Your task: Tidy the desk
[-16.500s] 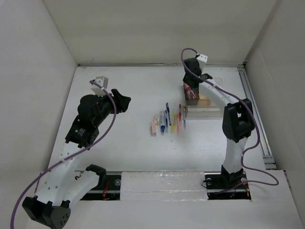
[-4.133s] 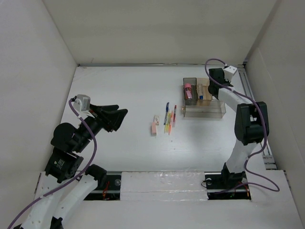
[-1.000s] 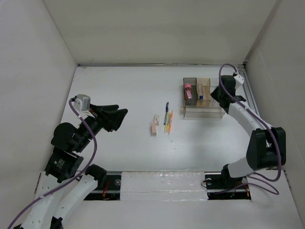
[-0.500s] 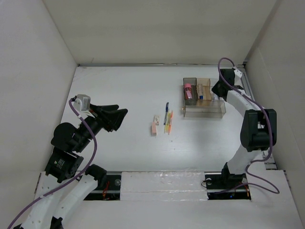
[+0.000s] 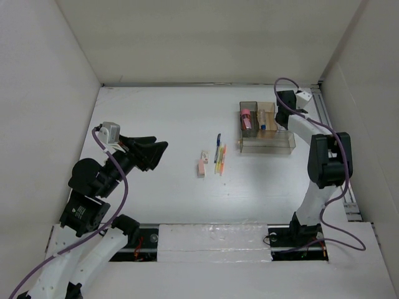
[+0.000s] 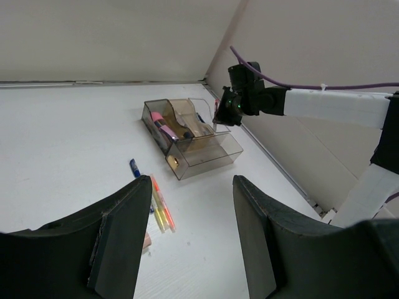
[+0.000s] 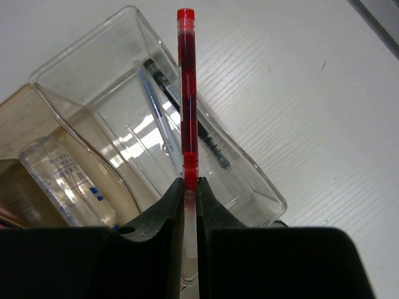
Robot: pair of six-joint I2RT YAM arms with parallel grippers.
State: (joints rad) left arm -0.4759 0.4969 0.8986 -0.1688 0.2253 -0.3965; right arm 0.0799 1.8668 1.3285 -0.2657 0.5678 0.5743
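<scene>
- Where our right gripper (image 7: pixel 190 187) pinches shut, we hold a red pen (image 7: pixel 186 93) by one end, over the clear tray (image 7: pixel 237 180).
- A black pen (image 7: pixel 209 146) lies in the compartment below.
- Our left gripper (image 6: pixel 190 180) hangs half open, well apart from the tray.
- The desk (image 5: pixel 174 118) spreads beneath both arms, with loose pens (image 5: pixel 219 156) near its middle.
</scene>
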